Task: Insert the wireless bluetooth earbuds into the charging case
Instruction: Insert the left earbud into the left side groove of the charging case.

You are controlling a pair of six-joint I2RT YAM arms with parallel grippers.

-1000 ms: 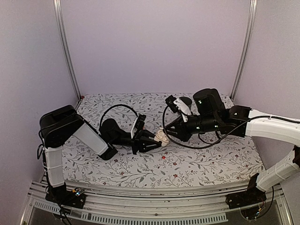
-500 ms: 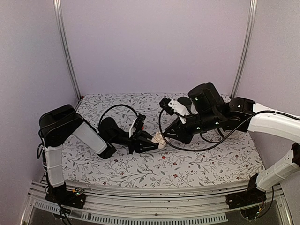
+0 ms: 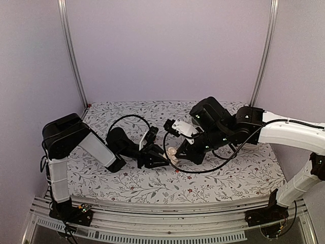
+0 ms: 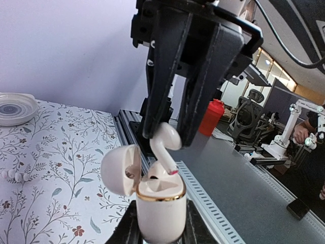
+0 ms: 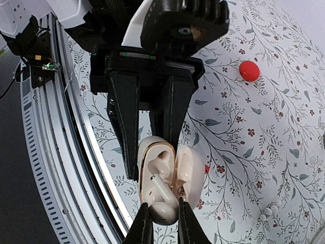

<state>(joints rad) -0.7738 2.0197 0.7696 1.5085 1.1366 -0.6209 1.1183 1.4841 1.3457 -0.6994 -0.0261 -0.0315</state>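
Left gripper [image 5: 151, 157] clamps case [image 4: 157, 203], lower centre of left wrist view, lid open. Right gripper [image 4: 168, 133] pinches earbud [image 4: 165, 145], stem at slot. Align stem with hollow, lower slowly, release once seated.

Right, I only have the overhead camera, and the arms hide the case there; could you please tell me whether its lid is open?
Observer: Yes. The left wrist camera shows the case upright in the left jaws, its lid swung open to one side.
Operator: Thank you. Are the right jaws holding an earbud?
Observer: They are. They pinch a white earbud by its head, with the stem pointing down at the case's opening and the head above the rim, so it is not yet seated.
Operator: Is anything else nearby?
Observer: The left wrist camera shows a shallow white dish on the floral cloth, well apart from the case.
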